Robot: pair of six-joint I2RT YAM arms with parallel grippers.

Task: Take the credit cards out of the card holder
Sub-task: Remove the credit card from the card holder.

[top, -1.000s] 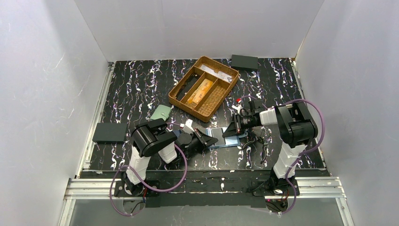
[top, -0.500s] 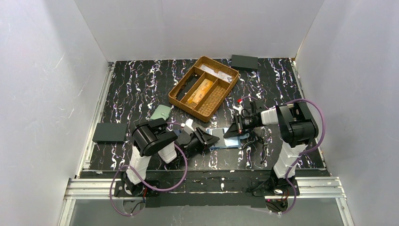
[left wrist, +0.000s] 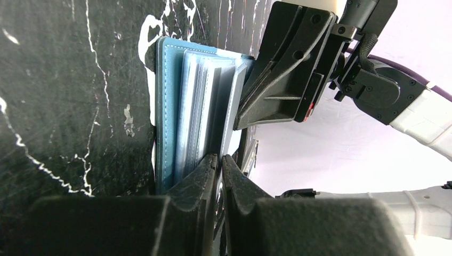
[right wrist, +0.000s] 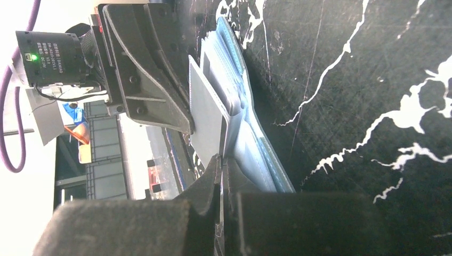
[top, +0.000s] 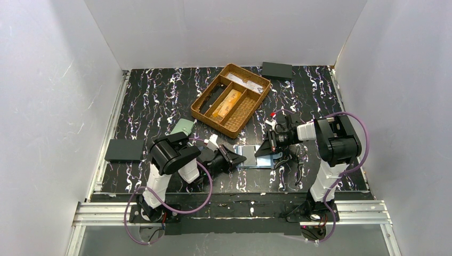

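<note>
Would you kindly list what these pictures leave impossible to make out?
Credit cards: none visible; the left wrist view shows the card holder pockets only edge-on.
Holder's ends: covered by the left gripper and right gripper in the top view.
Right wrist view: its fingertips hide whether they pinch a panel.
Wicker tray: tan contents too small, top view.

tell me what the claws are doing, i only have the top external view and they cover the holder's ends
Observer: In the left wrist view, the left claw looks pinched on the near edge of one inner leaf of the card holder.
Operator: and the right one
Observer: In the right wrist view, the right claw is shut at the edge of a raised inner leaf.
Operator: is the holder open
Observer: Yes, its inner leaves are fanned apart between the two claws; what sits in the pockets is hidden.
</note>
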